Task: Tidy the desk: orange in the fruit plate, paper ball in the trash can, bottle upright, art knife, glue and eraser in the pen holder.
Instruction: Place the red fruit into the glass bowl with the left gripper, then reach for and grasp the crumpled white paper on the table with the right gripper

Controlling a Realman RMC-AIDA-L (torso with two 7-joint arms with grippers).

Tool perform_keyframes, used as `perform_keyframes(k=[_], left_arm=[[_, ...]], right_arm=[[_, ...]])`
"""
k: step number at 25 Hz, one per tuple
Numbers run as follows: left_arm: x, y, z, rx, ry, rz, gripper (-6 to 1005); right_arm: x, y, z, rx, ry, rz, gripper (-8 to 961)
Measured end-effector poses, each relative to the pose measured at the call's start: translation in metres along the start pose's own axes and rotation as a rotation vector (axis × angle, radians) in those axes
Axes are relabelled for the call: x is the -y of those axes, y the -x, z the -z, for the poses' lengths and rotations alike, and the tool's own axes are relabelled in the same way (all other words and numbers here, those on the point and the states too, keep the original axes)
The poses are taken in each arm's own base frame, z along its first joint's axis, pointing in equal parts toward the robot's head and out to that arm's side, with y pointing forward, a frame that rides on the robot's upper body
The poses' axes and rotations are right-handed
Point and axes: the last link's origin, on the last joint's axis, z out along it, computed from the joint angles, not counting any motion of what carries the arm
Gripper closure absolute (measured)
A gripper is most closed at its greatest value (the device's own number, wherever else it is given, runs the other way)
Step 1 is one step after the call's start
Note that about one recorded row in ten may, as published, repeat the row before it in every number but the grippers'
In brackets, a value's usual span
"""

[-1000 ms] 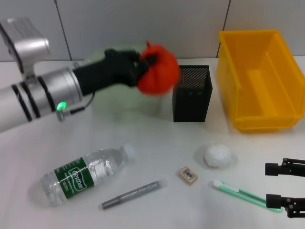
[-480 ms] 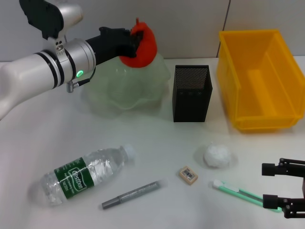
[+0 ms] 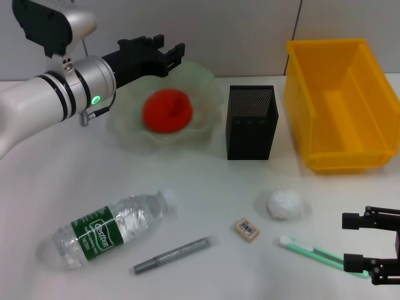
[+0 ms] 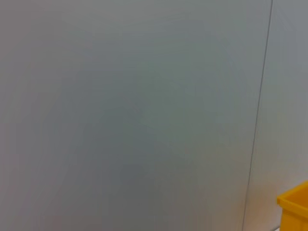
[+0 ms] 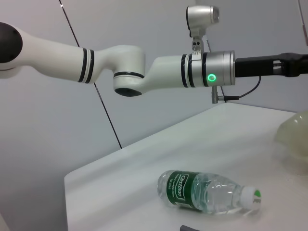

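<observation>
Right pincer [image 3: 374,250], fingers spread and empty, hangs at 5 o'clock by the slim mint-green art knife [image 3: 315,253] lying on the white desk [image 3: 206,187]. Red-orange orange [image 3: 167,110] sits in the translucent pale-green scalloped fruit plate [image 3: 206,81]. Left pincer [image 3: 164,53], parted and empty, hovers over its 11 o'clock rim.

- red-orange orange [image 3: 167,110] in pale-green translucent plate [image 3: 209,84]
- bright yellow bin [image 3: 340,103]
- black mesh holder [image 3: 251,122]
- clear bottle [image 3: 107,229], green label, white cap
- mint-green knife [image 3: 314,254], white tip
- grey glittery glue [image 3: 172,255], darker end
- tan eraser [image 3: 247,229], printed label
- white paper ball [image 3: 285,204]
- white arm, black bands, green light
</observation>
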Motion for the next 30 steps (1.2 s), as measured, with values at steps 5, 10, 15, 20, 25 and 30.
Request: perform_keyframes(k=[5,10,15,20,25,30], left_arm=[[0.003,0.004,0.005,-0.003,-0.004,0.003,611],[0.001,0.001,0.026,-0.084,0.089,-0.006,308],[-0.010,-0.005,0.102,-0.249,0.356,-0.018,137],[-0.012,0.008,0.154,-0.224,0.467,0.004,140],[-0.016,0.021,0.192,-0.155,0.607,0.002,143],[-0.024,0.033,0.219,-0.119,0.701,0.004,147]], right_arm=[[0.001,0.001,0.000,-0.001,0.000,-0.001,176],[0.005,0.010,0.003,-0.023,-0.023,-0.028,177],[0.013,0.042,0.010,-0.096,-0.096,-0.051,177],[0.018,0.083,0.010,-0.199,-0.161,-0.094,177],[0.023,0.120,-0.001,-0.384,-0.253,-0.147,177],[0.031,0.148,-0.024,-0.551,-0.341,-0.221,177]])
